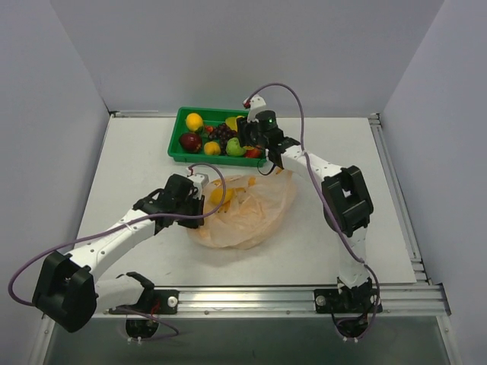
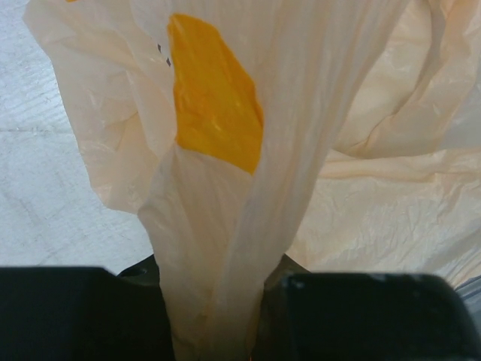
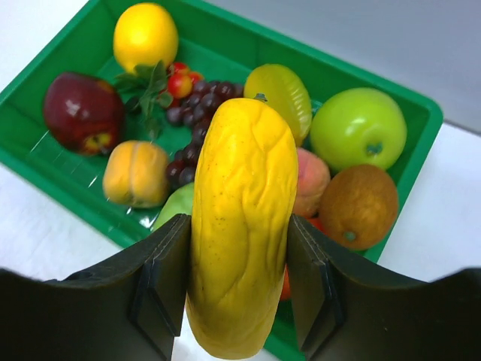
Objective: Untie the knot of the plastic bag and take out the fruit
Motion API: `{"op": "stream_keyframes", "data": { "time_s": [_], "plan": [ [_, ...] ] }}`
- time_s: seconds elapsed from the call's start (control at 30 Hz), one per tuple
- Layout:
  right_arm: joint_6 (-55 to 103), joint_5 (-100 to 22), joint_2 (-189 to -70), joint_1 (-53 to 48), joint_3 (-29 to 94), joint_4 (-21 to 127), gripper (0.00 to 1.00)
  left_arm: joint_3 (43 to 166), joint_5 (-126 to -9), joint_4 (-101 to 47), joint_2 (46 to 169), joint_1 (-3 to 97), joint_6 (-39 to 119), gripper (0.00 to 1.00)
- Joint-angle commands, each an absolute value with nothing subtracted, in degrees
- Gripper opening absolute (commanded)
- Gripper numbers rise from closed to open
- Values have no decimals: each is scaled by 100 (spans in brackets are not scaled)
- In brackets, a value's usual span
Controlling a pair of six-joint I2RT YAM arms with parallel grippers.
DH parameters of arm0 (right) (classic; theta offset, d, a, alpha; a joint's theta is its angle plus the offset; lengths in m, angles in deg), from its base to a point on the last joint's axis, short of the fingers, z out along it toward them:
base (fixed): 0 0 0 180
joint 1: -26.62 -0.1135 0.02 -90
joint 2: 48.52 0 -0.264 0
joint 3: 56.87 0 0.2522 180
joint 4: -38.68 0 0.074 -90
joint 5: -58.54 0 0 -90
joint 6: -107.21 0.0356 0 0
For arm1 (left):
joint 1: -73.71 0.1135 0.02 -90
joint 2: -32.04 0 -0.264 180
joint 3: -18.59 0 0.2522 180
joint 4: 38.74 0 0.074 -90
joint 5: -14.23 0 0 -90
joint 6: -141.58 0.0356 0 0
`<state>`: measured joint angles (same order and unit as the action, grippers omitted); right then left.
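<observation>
The pale peach plastic bag (image 1: 247, 217) lies crumpled mid-table. My left gripper (image 1: 202, 190) is shut on a bunched strip of its plastic (image 2: 225, 226) at the bag's left edge; in the left wrist view (image 2: 218, 316) the jaws pinch it from both sides. A yellow-orange shape (image 1: 222, 195) shows inside the bag, and a yellow patch (image 2: 214, 94) shows on or through the plastic. No knot shows. My right gripper (image 1: 255, 144) is shut on a long yellow fruit (image 3: 240, 226) and holds it above the near edge of the green tray (image 3: 421, 113).
The green tray (image 1: 205, 112) at the back holds a yellow lemon (image 3: 145, 34), a dark red apple (image 3: 83, 111), grapes (image 3: 199, 113), a green apple (image 3: 359, 128), a brown fruit (image 3: 359, 204) and an orange one (image 3: 135, 173). Grey walls close the sides.
</observation>
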<state>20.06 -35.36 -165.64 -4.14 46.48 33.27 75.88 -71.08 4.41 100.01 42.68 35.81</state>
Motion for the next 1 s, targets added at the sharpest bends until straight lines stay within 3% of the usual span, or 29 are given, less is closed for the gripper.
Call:
{"op": "stream_keyframes", "data": {
  "time_s": [0.0,0.3,0.4,0.5,0.53,0.63,0.97],
  "plan": [
    [1765,-3207,-16813,-361,5286,2652,32,7691,-6935,201,10051,4251,3699,27],
    [1238,-2812,-17859,-343,6402,2274,45,7700,-6926,183,10157,4259,3690,27],
    [1185,-2829,-18131,-335,6710,2195,54,7700,-6944,201,10174,4259,3690,27],
    [1184,-2812,-18316,-343,6912,2186,68,7700,-6961,201,10174,4259,3690,27],
    [1176,-2768,-18360,-335,6948,2195,80,7700,-6970,201,10166,4259,3690,27],
    [1176,-2733,-18282,-343,6940,2230,90,7700,-6988,209,10165,4268,3681,27],
    [1202,-3942,-15867,-414,4823,2817,91,7717,-7373,253,9920,4356,3611,28]
  ]
}}
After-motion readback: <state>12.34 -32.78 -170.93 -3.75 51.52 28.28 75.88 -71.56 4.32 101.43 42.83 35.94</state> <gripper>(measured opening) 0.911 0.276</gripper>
